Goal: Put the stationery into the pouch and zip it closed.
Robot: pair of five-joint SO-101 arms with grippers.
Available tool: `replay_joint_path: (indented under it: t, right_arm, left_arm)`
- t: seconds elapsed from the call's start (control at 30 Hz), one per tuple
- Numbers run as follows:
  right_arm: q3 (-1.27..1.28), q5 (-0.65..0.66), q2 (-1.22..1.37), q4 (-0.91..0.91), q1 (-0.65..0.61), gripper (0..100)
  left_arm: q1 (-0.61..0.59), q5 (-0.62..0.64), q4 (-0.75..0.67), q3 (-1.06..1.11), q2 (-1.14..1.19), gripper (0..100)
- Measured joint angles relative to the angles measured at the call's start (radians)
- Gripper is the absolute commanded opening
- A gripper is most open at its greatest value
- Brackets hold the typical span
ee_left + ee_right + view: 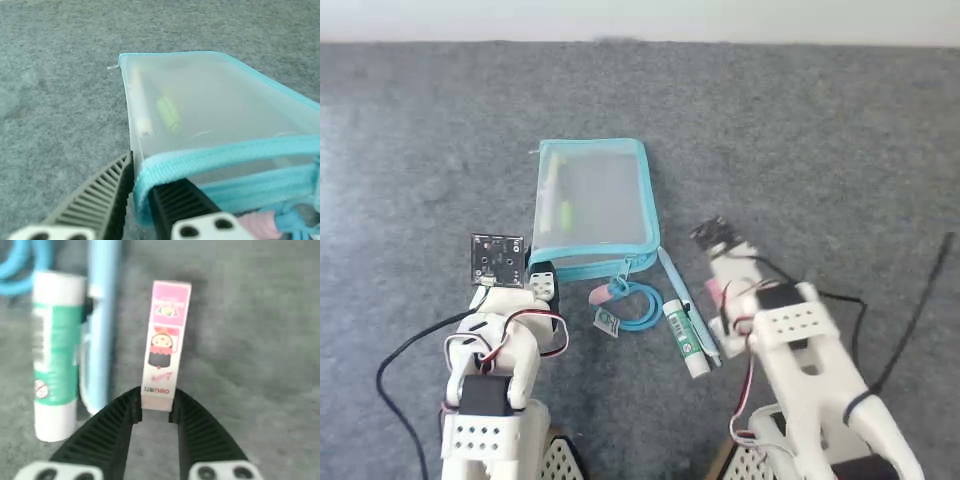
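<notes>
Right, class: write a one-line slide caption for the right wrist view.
Right end effector grips a pink eraser beside a glue stick and blue pen.

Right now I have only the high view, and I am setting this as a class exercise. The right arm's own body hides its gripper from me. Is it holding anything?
Observer: Yes. In the right wrist view, the right gripper is shut on one end of a pink-and-white rectangular eraser.
Operator: And the other arm?
Observer: The left gripper pinches the turquoise zip edge at a corner of the translucent plastic pouch.
Operator: Is the zip closed there?
Observer: It looks open. In the left wrist view, two turquoise zip bands run apart from that corner.
</notes>
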Motion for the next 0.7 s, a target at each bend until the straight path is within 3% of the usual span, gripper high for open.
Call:
replay_joint_path:
  t: [0.1,0.33,0.7]
  right_arm:
    - [-0.097,0.038,0.000,0.064,0.063,1.1]
    - [-0.322,0.069,0.002,0.272,0.052,1.0]
    - [-0.554,0.072,-0.183,0.568,-0.267,0.8]
  left_arm:
    - [0.000,0.000,0.000,0.005,0.000,1]
    - [0.000,0.000,0.000,0.015,0.000,1]
    - [0.000,0.000,-0.031,0.015,0.000,1]
